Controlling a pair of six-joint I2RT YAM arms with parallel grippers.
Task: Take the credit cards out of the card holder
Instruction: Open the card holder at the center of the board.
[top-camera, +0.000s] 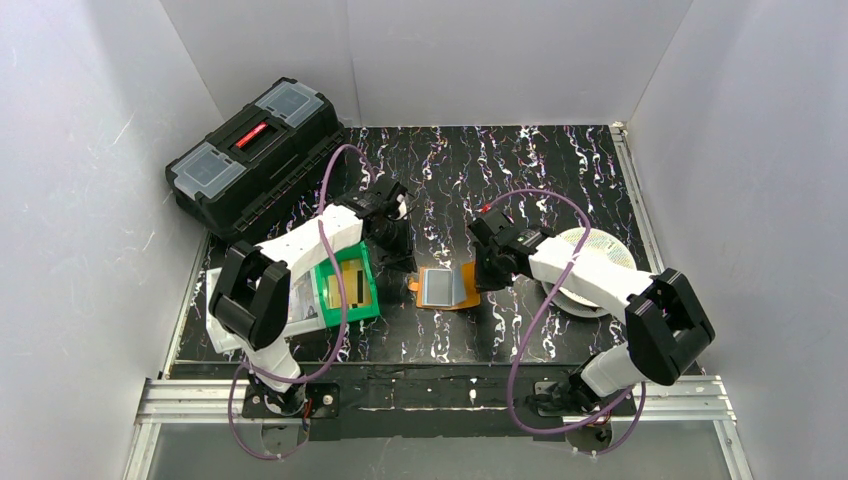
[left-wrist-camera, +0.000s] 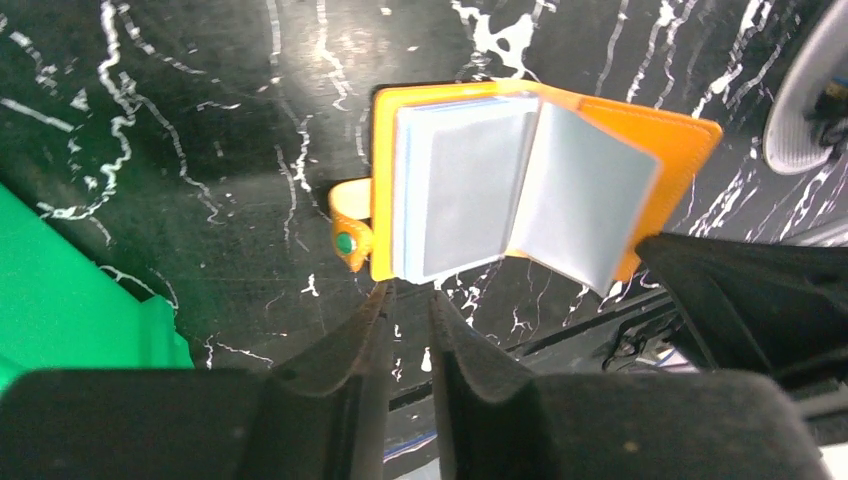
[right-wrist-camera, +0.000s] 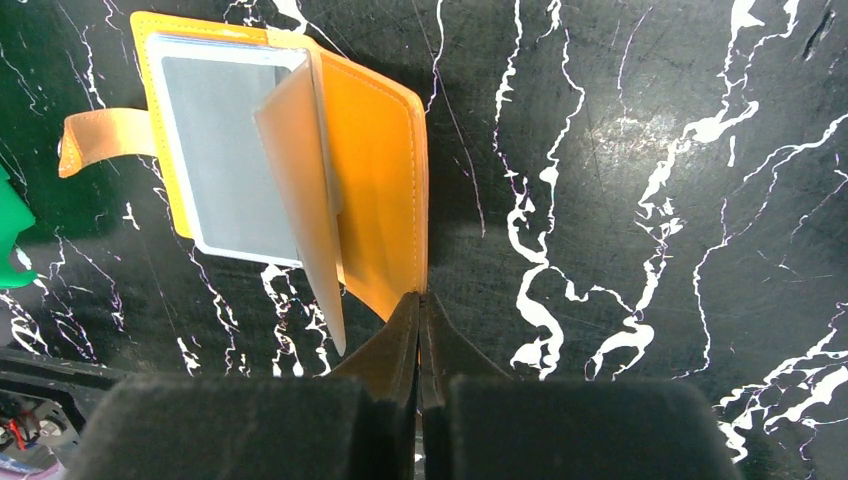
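Wallet (top-camera: 447, 287) lies open near the middle of the counter (top-camera: 560, 170), a little toward the near edge. Orange covers down, silvery pockets up. One pocket leaf stands half raised at the fold. Whether any pocket holds a card cannot be told. The closing strap (right-wrist-camera: 100, 140) sticks out toward the left edge.

Right gripper (right-wrist-camera: 420, 300) sits at the wallet's right cover, on its near corner. Fingers are pressed together there and appear to pinch the leather. The tips overlap the orange corner in the right wrist view.

Left gripper (left-wrist-camera: 410, 295) hangs at the wallet's left side, just off the cover edge by the strap. Fingers (left-wrist-camera: 385, 300) are a narrow gap apart, with nothing between them and bare counter showing through. Whether a tip touches the cover is unclear.

Cards (top-camera: 345, 285) are gold with a black stripe across them. They lie in a green bin (top-camera: 370, 310) toward the left edge, partly under the left arm.

A black toolbox (top-camera: 255, 155) stands at the far left corner. A round white disc (top-camera: 600, 245) lies toward the right edge, partly under the right arm.
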